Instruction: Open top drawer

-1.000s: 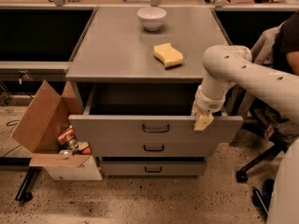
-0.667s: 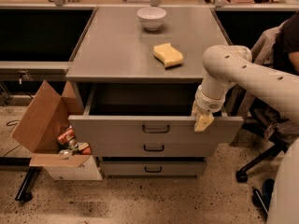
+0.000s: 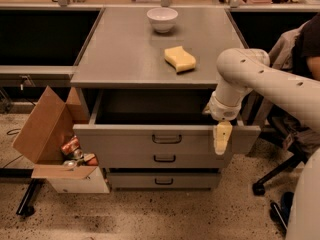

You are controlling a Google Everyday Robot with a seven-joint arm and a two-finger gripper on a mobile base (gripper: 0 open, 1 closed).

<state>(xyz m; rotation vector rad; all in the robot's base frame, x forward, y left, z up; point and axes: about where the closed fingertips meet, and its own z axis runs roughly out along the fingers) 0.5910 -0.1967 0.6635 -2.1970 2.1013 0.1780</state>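
Top drawer [image 3: 120, 140]: pulled well out from under the bench, its grey front standing forward of the two drawers below and its deep box open to view, dark inside.
Drawer handle [image 3: 166, 139]: a small dark loop in the middle of the front, with nothing touching it.
Gripper [image 3: 222, 138]: at the right end of the drawer front, its pale yellow tip hanging down over the top edge and standing clear in front of the outer face, well to the right of the handle.
Gripper state: whether it is open or closed cannot be told from this view.
Arm [image 3: 260, 79]: white and thick, coming in from the right and bending down at the drawer's right front corner.
Lower drawers: the middle one [image 3: 130, 160] and the bottom one [image 3: 135, 180] both sit further back, each with a similar dark handle.
Bench [image 3: 125, 49]: a grey top directly above the drawers.
Bowl [image 3: 162, 19]: white, upright, near the back of the bench.
Sponge [image 3: 180, 59]: yellow, lying flat right of centre, apart from the bowl.
Cardboard box [image 3: 40, 129]: on the floor left of the drawers, flaps open, with cans [image 3: 72, 149] inside.
Office chair [image 3: 270, 179]: at the right, behind the arm.
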